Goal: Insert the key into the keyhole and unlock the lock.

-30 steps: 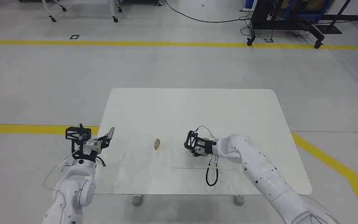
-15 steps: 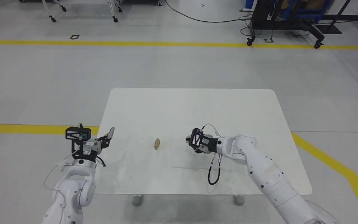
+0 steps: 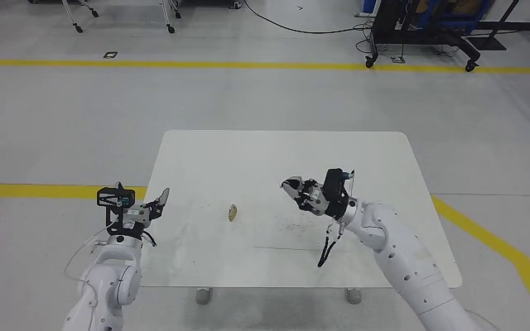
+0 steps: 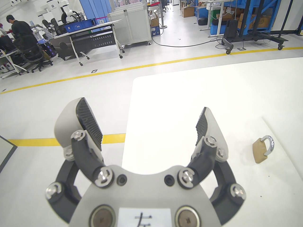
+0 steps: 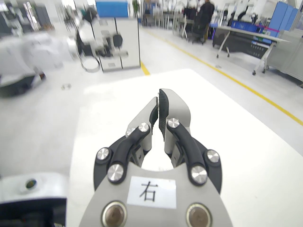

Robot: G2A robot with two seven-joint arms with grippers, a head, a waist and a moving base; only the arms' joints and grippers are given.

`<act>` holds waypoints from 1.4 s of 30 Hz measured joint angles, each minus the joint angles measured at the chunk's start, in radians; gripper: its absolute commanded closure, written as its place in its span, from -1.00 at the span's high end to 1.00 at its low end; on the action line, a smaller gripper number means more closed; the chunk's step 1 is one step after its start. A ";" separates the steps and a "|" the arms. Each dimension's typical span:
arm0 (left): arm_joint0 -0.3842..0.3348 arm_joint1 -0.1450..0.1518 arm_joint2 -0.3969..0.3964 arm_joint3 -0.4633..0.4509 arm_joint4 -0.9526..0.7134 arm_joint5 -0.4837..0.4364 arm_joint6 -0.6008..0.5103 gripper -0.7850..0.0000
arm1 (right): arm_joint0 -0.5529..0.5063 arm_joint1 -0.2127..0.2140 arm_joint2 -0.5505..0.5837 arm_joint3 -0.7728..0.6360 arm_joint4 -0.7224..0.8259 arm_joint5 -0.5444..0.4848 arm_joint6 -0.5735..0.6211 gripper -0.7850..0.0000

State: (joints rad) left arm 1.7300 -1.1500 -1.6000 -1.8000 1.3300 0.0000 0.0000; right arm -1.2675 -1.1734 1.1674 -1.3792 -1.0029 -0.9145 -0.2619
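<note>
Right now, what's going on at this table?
The padlock lies on the white table, touched by neither arm. The left end effector is open and empty at the table's left edge. The right end effector, on the padlock's other side, is shut; whether it pinches a key is too small to tell.
</note>
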 measured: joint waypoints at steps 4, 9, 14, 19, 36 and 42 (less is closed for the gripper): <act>0.000 0.000 0.000 0.000 0.000 0.000 0.000 1.00 | 0.040 -0.017 -0.073 0.128 0.292 -0.101 -0.030 -1.00; 0.000 0.000 0.000 0.000 0.000 0.000 0.000 1.00 | 0.065 -0.020 -0.127 0.156 0.487 -0.098 0.004 -1.00; 0.002 -0.001 0.004 -0.007 -0.010 -0.016 0.007 1.00 | 0.064 -0.020 -0.125 0.156 0.447 -0.098 0.003 -1.00; -0.010 -0.009 0.028 -0.061 -0.364 -0.159 -0.212 1.00 | 0.064 -0.020 -0.125 0.156 0.449 -0.098 0.003 -1.00; -0.462 -0.026 0.212 0.286 -1.677 0.188 -1.314 1.00 | 0.064 -0.020 -0.125 0.156 0.449 -0.098 0.003 -1.00; -0.459 -0.026 0.212 0.280 -1.638 0.184 -1.308 1.00 | 0.064 -0.020 -0.125 0.156 0.449 -0.098 0.003 -1.00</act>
State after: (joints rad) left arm 1.2714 -1.1758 -1.3879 -1.5201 -0.3081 0.1837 -1.3076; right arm -1.2036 -1.1935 1.0420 -1.2234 -0.5541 -1.0123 -0.2588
